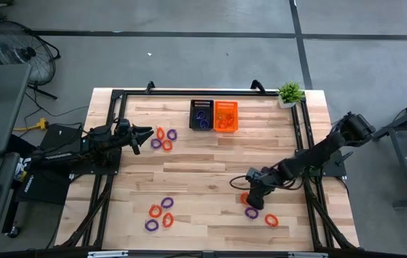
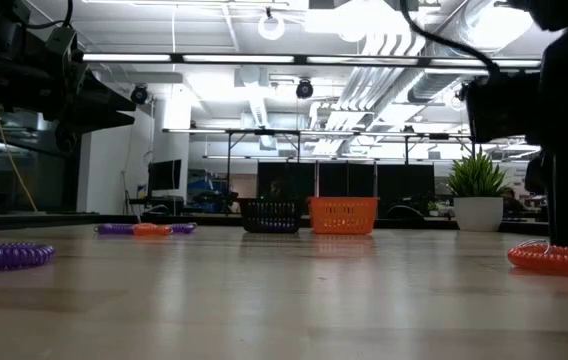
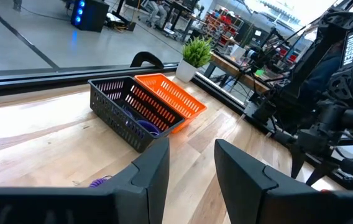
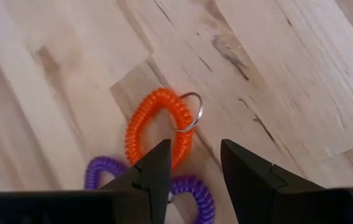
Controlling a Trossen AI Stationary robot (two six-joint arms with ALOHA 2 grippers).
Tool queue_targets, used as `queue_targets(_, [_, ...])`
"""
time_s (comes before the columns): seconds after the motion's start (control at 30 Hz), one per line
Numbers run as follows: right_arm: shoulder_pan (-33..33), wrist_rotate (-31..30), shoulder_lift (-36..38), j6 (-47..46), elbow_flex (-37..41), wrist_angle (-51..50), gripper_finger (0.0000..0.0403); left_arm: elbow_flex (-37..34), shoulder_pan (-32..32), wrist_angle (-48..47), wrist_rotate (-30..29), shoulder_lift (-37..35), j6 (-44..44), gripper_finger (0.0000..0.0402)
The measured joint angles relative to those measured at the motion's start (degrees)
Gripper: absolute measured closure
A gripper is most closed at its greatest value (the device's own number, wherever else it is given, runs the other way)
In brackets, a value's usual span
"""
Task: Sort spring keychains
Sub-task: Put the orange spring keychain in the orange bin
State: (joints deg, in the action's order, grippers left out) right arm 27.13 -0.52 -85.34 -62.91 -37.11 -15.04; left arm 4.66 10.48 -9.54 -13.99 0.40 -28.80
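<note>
While open, right hand [image 4: 192,168] overhangs keychain [image 4: 155,124].

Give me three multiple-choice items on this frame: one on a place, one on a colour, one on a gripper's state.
1. Where do the two baskets stand?
A. at the table's far edge, side by side
B. at the near edge, apart
C. under the left arm

2. What colour is the keychain right below the right gripper?
A. purple
B. orange
C. black

3. How are the left gripper's fingers?
A. shut on a keychain
B. shut, empty
C. open, empty

Key: 1 A, the black basket and orange basket touch near the plant. 2 B, the orange keychain lies before the right gripper. 3 C, the left gripper shows a bare gap.
</note>
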Motion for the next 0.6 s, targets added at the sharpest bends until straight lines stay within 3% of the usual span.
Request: queue_targets(0.6, [-0.13, -1.59, -9.73, -0.28, -7.2, -6.48, 0.0271, 0.0, 0.0, 0.0, -0.01, -0.01, -0.01, 0.0275])
